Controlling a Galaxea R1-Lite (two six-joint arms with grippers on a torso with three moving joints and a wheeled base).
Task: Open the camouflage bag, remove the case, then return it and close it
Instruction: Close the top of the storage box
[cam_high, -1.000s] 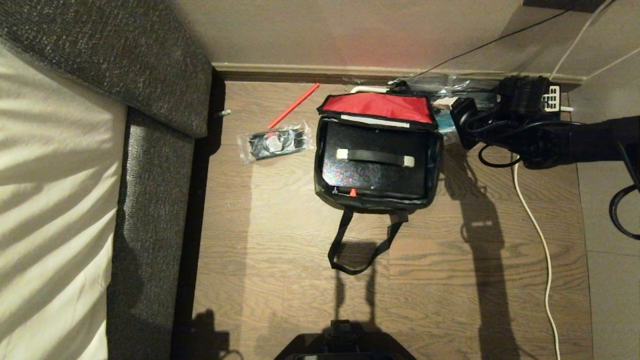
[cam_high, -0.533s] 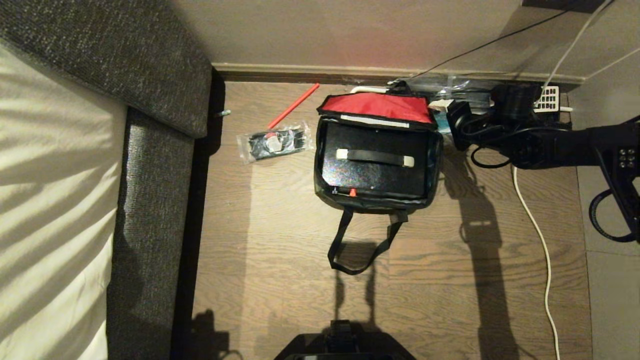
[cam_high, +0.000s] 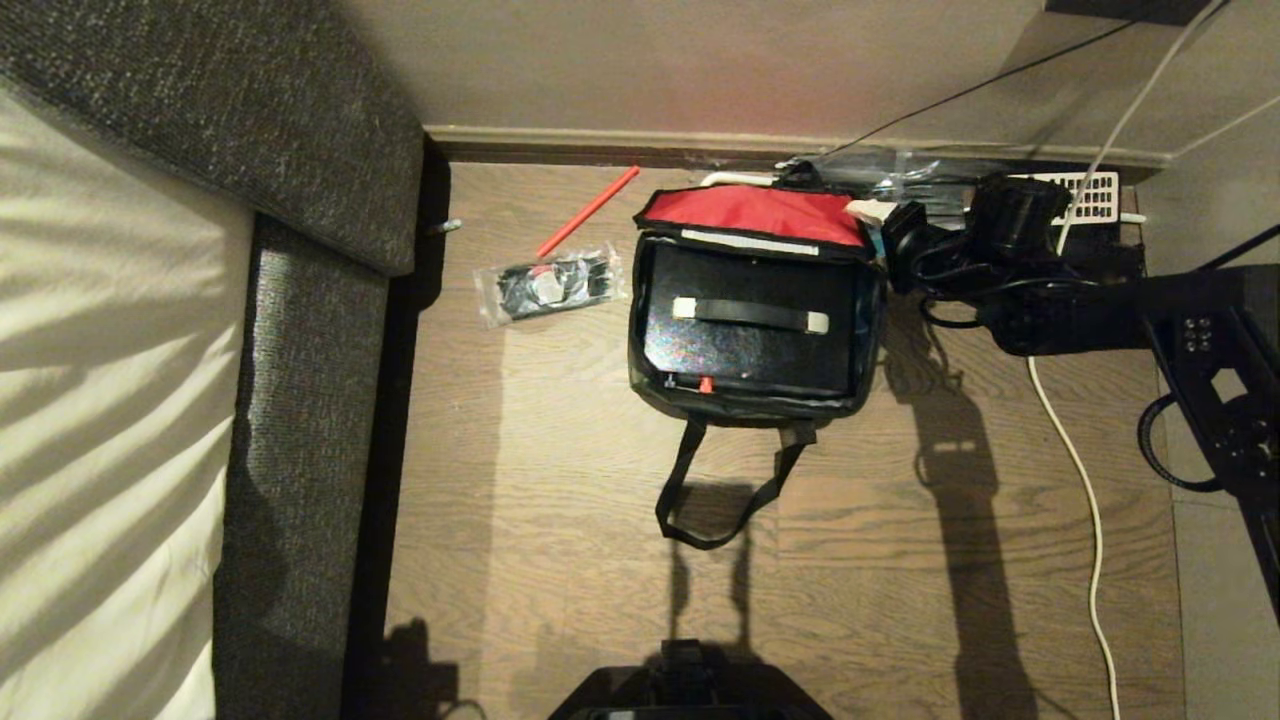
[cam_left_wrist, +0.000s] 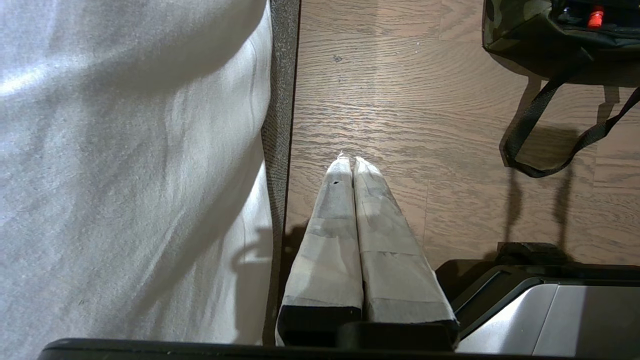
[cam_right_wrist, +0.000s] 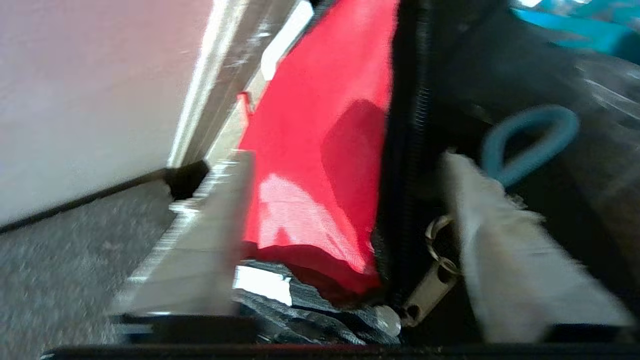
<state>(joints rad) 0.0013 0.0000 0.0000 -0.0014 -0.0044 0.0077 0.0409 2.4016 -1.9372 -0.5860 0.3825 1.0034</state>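
Note:
The camouflage bag (cam_high: 752, 409) lies open on the wooden floor, its red-lined lid (cam_high: 755, 213) folded back toward the wall. Inside it lies the black case (cam_high: 750, 355), strap handle (cam_high: 750, 313) up and red latch (cam_high: 705, 385) at the near edge. My right gripper (cam_high: 880, 228) is at the bag's far right corner. In the right wrist view it (cam_right_wrist: 347, 157) is open, its fingers (cam_right_wrist: 200, 235) standing on either side of the red lining (cam_right_wrist: 310, 150) and black zipper edge. A metal zipper pull (cam_right_wrist: 430, 290) hangs there. My left gripper (cam_left_wrist: 348, 161) is shut and parked over the floor beside the bed.
A clear plastic packet (cam_high: 550, 285) and a red stick (cam_high: 588, 210) lie left of the bag. A grey-edged bed (cam_high: 300, 400) fills the left side. A white slotted grille, clutter and a white cable (cam_high: 1080, 480) lie behind and right of the bag. The bag's strap (cam_high: 720, 500) loops toward my base.
My right arm has moved slightly left along the wall, keeping its gripper at the lid's right corner. The bag and case have not moved.

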